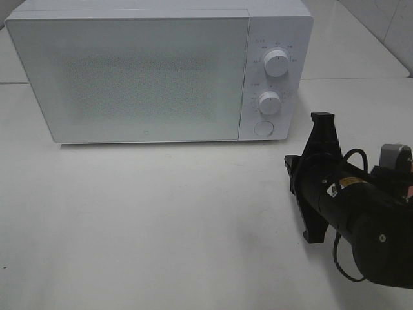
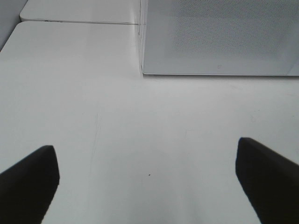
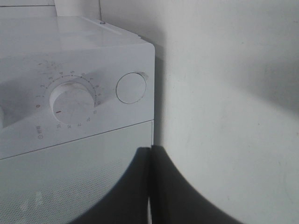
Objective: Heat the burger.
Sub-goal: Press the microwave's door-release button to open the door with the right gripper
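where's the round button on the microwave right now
In the exterior high view the round button sits at the bottom right corner of the microwave front, under the lower dial, with the right gripper, jaws shut, just right of it.

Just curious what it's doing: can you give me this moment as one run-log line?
microwave: shut | burger: not in view | left pincer: open, empty, over table | right pincer: shut, empty, near round button

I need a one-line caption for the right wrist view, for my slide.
Shut black right gripper pointing toward the white microwave oven, near its numbered round dial and plain round button.
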Tool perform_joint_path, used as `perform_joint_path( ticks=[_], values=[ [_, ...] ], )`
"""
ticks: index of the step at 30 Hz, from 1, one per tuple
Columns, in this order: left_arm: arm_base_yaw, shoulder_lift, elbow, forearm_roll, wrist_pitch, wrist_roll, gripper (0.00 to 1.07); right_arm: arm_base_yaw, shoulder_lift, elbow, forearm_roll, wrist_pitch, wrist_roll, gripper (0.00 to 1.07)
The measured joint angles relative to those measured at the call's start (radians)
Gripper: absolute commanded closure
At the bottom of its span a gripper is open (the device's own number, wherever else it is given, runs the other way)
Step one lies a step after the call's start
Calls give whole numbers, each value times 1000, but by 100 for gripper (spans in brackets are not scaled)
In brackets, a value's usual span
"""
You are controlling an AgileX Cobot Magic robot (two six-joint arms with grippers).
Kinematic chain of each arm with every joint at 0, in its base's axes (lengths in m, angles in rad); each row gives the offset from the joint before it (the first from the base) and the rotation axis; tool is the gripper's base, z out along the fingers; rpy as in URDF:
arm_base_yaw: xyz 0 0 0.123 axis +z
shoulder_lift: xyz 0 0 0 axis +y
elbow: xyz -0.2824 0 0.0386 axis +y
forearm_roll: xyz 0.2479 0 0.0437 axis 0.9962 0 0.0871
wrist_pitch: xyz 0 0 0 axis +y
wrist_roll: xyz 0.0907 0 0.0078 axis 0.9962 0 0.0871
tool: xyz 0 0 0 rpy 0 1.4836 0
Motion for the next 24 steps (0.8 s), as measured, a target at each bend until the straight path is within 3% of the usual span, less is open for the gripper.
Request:
perform_joint_path(
  ticks=[12, 24],
  values=[
    [0, 0, 0, 0, 0, 0, 9, -126, 57, -107, -172, 55, 8, 107],
    [0, 0, 0, 0, 0, 0, 9, -157, 189, -196, -243, 54, 77, 107]
  ],
)
